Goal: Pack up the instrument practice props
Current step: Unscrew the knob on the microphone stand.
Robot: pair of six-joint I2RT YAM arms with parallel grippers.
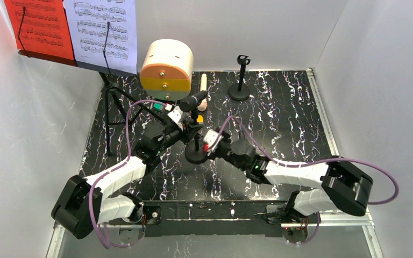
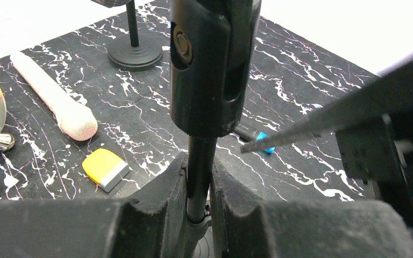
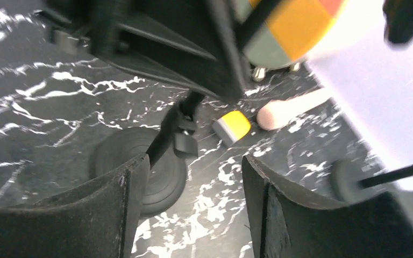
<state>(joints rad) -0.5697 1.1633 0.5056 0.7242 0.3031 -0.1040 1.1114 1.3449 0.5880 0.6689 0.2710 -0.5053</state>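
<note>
Tipping is the main hazard here. The left gripper [image 2: 199, 200] is clenched on the thin pole of the near mic holder [image 2: 199, 161], high up, well above its round base, at the middle of the table [image 1: 279, 113]. The black microphone [image 1: 193, 100] appears to sit in the clip on top, its head leaning toward one o'clock, so the load looks top-heavy. If the slim pole twists between the pads during a lift, the holder may swing and the microphone may slide out of the clip.

The right gripper [image 3: 193, 185] is released, jaws spread wide and grasping nothing, just beside the base at about three o'clock. Closing or advancing from there, a finger could knock the base sideways and pull against the left grip. The two wrists are also crowded, so they could bump each other.

Anything dropped would land near the cream microphone [image 1: 203, 85] and the yellow block [image 2: 105, 170], which lie toward twelve o'clock. The far mic holder [image 1: 240, 80] at one o'clock and the music rack [image 1: 107, 102] at ten o'clock stand well apart from this.
</note>
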